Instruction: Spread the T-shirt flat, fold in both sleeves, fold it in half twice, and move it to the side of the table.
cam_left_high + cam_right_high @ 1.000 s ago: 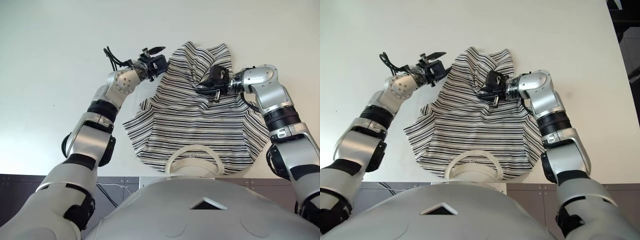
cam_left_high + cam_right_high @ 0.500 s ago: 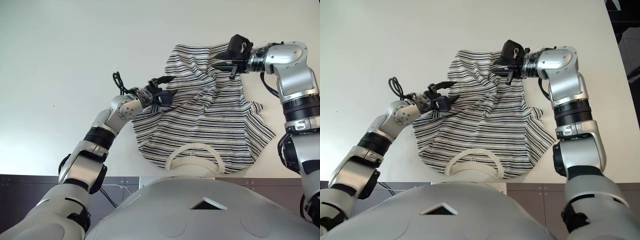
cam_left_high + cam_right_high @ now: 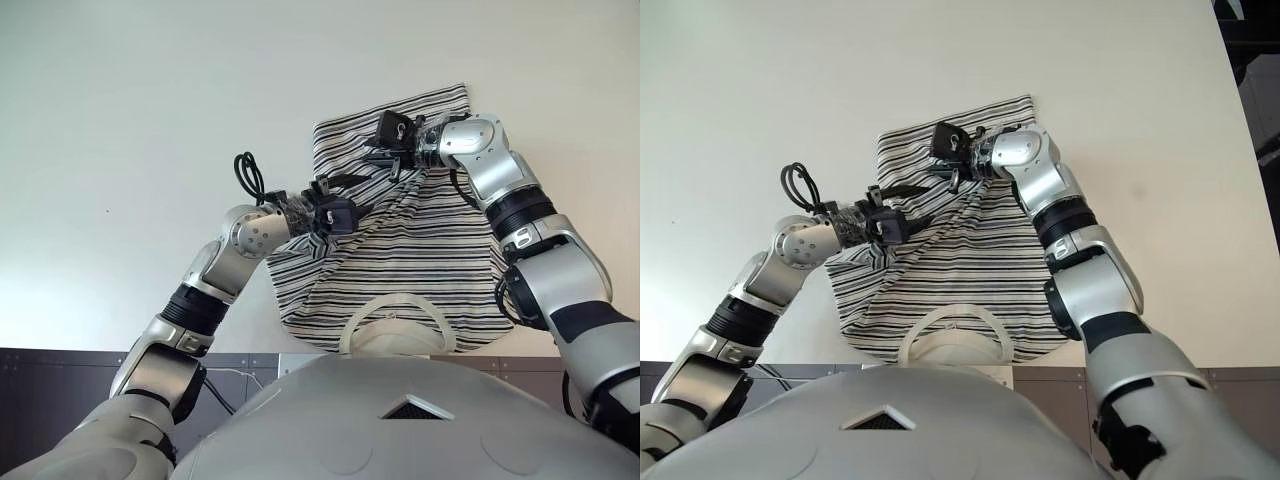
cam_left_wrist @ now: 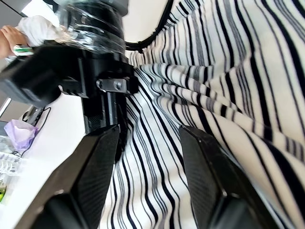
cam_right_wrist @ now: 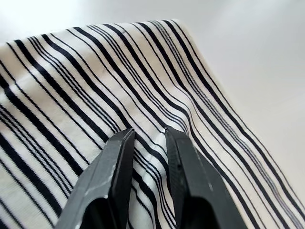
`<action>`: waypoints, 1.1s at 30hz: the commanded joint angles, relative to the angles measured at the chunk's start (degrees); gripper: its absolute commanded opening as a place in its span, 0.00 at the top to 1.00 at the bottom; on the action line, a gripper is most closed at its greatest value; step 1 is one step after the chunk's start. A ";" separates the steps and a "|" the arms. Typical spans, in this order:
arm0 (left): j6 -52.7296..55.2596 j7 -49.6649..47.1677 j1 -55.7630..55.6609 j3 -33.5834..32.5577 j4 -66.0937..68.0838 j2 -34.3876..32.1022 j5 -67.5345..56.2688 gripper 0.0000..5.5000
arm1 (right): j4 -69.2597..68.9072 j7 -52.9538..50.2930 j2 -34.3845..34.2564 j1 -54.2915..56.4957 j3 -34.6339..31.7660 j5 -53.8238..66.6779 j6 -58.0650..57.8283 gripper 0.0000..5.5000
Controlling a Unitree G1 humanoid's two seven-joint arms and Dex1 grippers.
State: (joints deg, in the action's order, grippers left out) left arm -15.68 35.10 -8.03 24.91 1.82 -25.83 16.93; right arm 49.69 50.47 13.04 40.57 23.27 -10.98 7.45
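While right gripper pinches T-shirt, left gripper (fingers apart) has moved onto it.

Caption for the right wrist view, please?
Right gripper pinching a fold of the striped T-shirt near its hemmed edge, white table beyond.

**T-shirt**: soft knit cloth, matt. A fine weave shows through the dark and pale stripes, and a stitched hem runs along one edge. The fabric is creased and gathered into folds.

**Table**: smooth, even white top with a faint satin sheen.

**Left gripper** and **right gripper**: fingers of a hard, black, plastic-like material. The surface is finely grained and semi-matt, with dull highlights along the edges.

**Cable** at the left wrist: black, smooth, rubbery-looking sheath.
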 commanded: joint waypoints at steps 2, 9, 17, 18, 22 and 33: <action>4.94 -0.72 -4.73 -5.61 0.44 -0.01 -2.82 0.58 | 5.04 -0.21 1.79 -2.02 3.59 -4.93 3.08 0.79; 3.57 -1.85 0.48 -10.85 7.18 -9.33 -0.59 0.49 | 4.93 -0.63 2.25 -3.14 3.75 -4.80 5.21 0.78; -8.54 -6.36 -1.03 -4.71 12.35 -8.95 8.32 0.36 | 4.94 -0.49 2.01 -2.90 4.12 -5.12 5.74 0.78; -9.05 -6.88 -1.71 -4.34 13.33 -8.57 8.87 0.36 | 4.88 -0.32 1.99 -3.00 4.29 -5.21 5.80 0.78; -11.54 -9.46 -4.54 -1.63 18.71 -6.12 11.76 0.36 | 4.93 0.02 1.97 -2.83 4.71 -5.45 6.01 0.78; -15.34 -24.48 -14.87 3.25 36.68 -1.29 20.59 0.36 | 4.33 1.19 1.80 -3.09 6.31 -5.98 6.71 0.78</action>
State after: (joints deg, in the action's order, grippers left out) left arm -31.84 12.52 -22.02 26.82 34.13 -26.63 34.16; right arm 52.22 49.16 14.37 40.58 26.91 -13.43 15.41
